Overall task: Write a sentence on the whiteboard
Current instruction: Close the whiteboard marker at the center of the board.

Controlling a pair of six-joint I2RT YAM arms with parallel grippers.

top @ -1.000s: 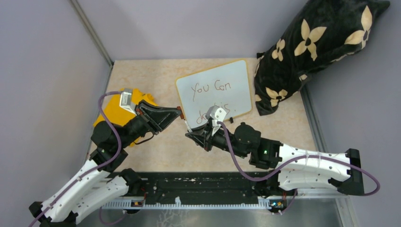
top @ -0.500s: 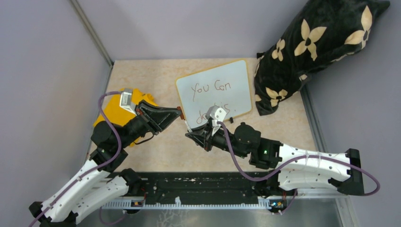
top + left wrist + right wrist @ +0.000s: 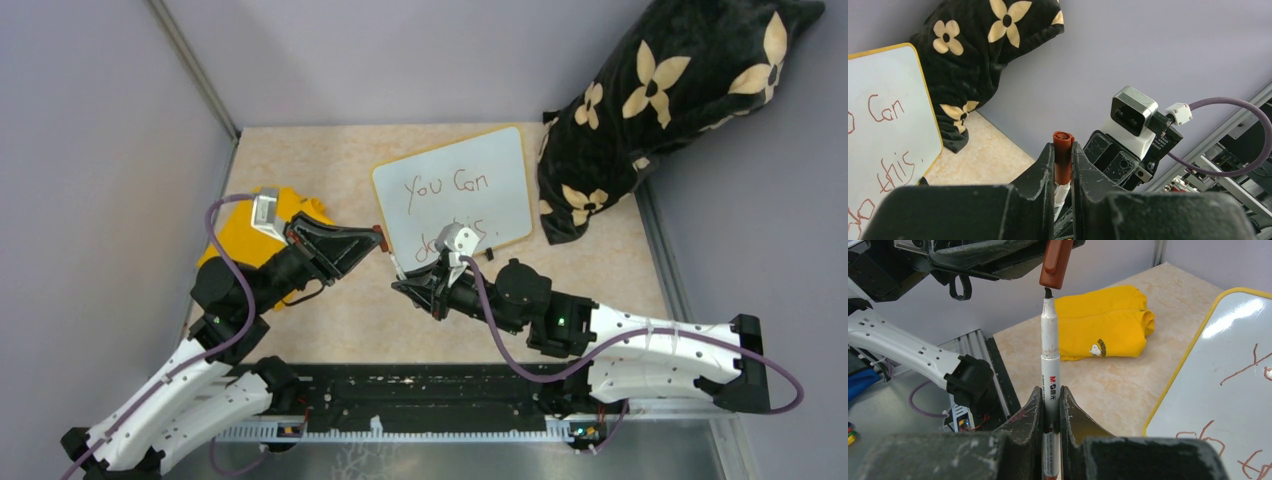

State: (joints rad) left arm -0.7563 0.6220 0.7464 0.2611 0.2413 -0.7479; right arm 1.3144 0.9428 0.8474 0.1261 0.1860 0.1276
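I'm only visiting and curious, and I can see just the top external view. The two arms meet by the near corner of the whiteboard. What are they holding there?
Observer: The right wrist camera shows the right gripper shut on a white marker with its dark tip bare.
Operator: And the other arm?
Observer: The left gripper pinches a reddish-brown cap. The marker's tip sits right at the cap's mouth, not yet pushed in.
Operator: The right arm covers the second line of writing for me.
Observer: From the left wrist camera, the sentence on the whiteboard ends in "this" with a full stop.
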